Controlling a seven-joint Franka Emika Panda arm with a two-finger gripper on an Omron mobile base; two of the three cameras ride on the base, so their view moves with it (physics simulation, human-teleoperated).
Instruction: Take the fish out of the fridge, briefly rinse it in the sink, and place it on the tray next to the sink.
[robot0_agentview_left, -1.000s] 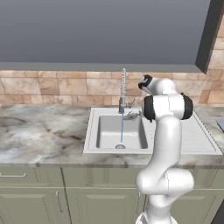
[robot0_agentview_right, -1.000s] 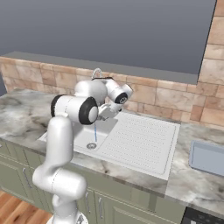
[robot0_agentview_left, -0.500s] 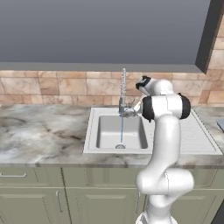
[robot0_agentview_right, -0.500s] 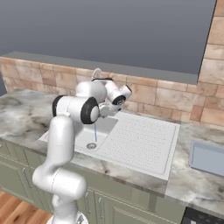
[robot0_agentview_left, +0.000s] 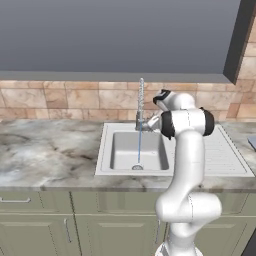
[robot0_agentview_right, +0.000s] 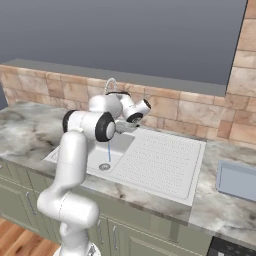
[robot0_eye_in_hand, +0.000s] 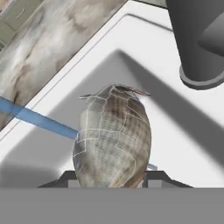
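Item: fish (robot0_eye_in_hand: 113, 138). Silvery-grey with brownish scale panels, seen end-on in the hand view, its body rising between the two dark fingertips (robot0_eye_in_hand: 70, 178). Held by the pincer (robot0_eye_in_hand: 109, 180), whose jaws are closed against its sides. Location: over the sink basin, toward the basin's back edge, just beside the faucet base.

Item: pincer, in the left base view (robot0_agentview_left: 150, 123). Sits at the end of the white arm, just right of the faucet column and above the basin's back right corner.

Item: sink (robot0_agentview_left: 120, 150). White unit set in the marble counter (robot0_agentview_left: 45, 150); deep basin on the left, ribbed drainboard (robot0_agentview_right: 160, 160) on the right. A thin blue stream of water (robot0_agentview_left: 139, 147) falls from the faucet to the drain; in the hand view the stream (robot0_eye_in_hand: 39, 120) passes behind the fish, and whether it touches the fish cannot be told.

Item: faucet (robot0_agentview_left: 141, 102). Tall coiled-spring chrome type, upright at the sink's back edge; its dark base (robot0_eye_in_hand: 199, 43) shows large in the hand view.

Item: tray (robot0_agentview_right: 237, 181). Pale blue-grey, flat on the counter just beyond the drainboard's right edge, toward the counter's right end.
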